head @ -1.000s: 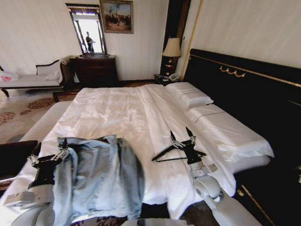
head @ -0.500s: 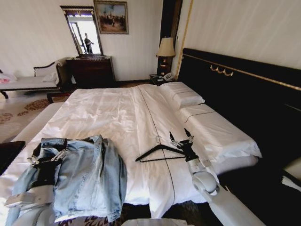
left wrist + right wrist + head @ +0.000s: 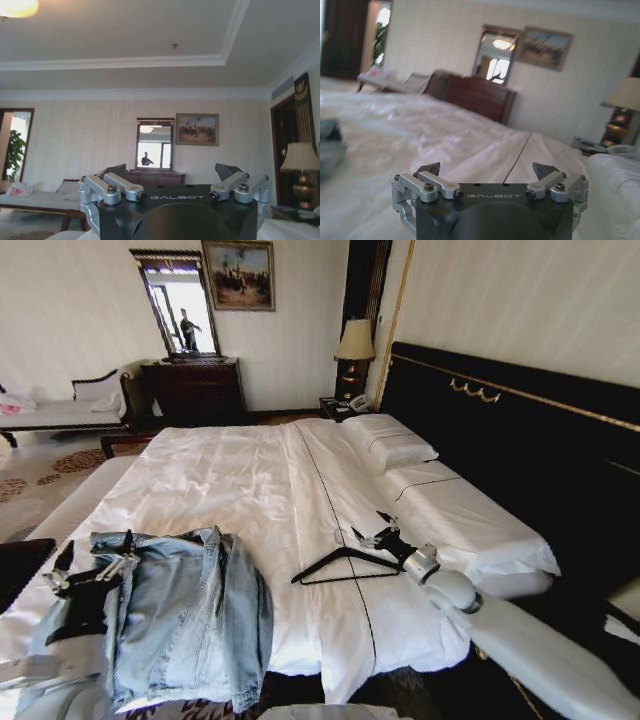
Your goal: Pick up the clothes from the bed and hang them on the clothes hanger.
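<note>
The clothes, a light-blue denim jacket (image 3: pixel 190 610), lie crumpled on the near left corner of the white bed (image 3: pixel 230 480). My left gripper (image 3: pixel 97 550) stands open at the jacket's left edge, fingers pointing up and holding nothing; the left wrist view has that gripper (image 3: pixel 172 172) aimed at the far wall. The black clothes hanger (image 3: pixel 340 565) lies flat on the sheet right of the jacket. My right gripper (image 3: pixel 370 528) hovers open by the hanger's hook end, and nothing sits between its fingers in the right wrist view (image 3: pixel 487 170).
White pillows (image 3: pixel 390 445) lean against the tall black headboard (image 3: pixel 500 430) on the right. A lamp (image 3: pixel 352 340) stands on a nightstand beyond the bed, with a dark dresser (image 3: pixel 195 390) and mirror at the far wall. A white chaise (image 3: pixel 60 415) sits far left.
The hanger still lies flat on the sheet, and my right arm has swung lower to the right. The jacket still lies crumpled. The head camera shifted.
</note>
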Robot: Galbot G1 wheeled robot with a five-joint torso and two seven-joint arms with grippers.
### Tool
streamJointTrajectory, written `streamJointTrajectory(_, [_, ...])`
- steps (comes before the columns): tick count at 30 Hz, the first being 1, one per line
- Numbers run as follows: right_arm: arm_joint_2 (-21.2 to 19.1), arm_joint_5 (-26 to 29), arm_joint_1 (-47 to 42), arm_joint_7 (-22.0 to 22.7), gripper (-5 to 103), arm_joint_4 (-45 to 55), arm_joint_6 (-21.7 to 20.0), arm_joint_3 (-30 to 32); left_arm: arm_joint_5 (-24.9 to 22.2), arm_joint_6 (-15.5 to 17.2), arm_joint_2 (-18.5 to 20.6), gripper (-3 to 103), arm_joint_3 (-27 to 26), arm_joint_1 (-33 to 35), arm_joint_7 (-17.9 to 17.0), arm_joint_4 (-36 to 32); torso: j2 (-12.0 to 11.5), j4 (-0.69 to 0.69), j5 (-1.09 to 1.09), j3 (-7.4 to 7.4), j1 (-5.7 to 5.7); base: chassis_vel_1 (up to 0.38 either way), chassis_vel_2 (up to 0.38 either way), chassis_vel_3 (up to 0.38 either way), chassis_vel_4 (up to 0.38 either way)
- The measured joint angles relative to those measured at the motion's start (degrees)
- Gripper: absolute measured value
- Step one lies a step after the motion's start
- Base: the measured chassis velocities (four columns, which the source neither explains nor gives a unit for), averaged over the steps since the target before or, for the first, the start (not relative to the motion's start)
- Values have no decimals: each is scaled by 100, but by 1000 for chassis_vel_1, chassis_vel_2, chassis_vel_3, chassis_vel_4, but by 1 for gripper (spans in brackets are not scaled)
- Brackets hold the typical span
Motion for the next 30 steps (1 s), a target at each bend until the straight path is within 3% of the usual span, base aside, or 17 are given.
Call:
streamJointTrajectory(1, [0,0,0,0,100,0,0,0,0,0,0,100,0,0,0,0,0,0,0,0,0,0,0,0,0])
streamJointTrajectory(5, [-373,95,531,-1184,100,-348,-282,-261,-139,254,-28,100,105,-72,-66,-470,0,0,-1,0,0,0,0,0,0])
streamJointTrajectory(10, [-468,4,1063,-1852,100,-571,-783,-393,133,300,-232,100,476,-14,-64,-656,0,0,0,0,1,0,0,0,0])
streamJointTrajectory(15, [-304,-242,1300,-2282,100,-988,-999,-523,292,279,-312,100,695,-8,-66,-657,0,0,-2,0,0,0,0,0,0])
streamJointTrajectory(24, [179,-560,1375,-3095,100,-1862,-878,-550,394,250,-301,100,736,3,-73,-649,0,0,0,0,0,0,0,0,0])
streamJointTrajectory(30, [390,-734,1409,-3334,100,-2124,-916,-548,419,242,-297,100,742,11,-78,-642,0,0,-1,-1,0,0,0,0,0])
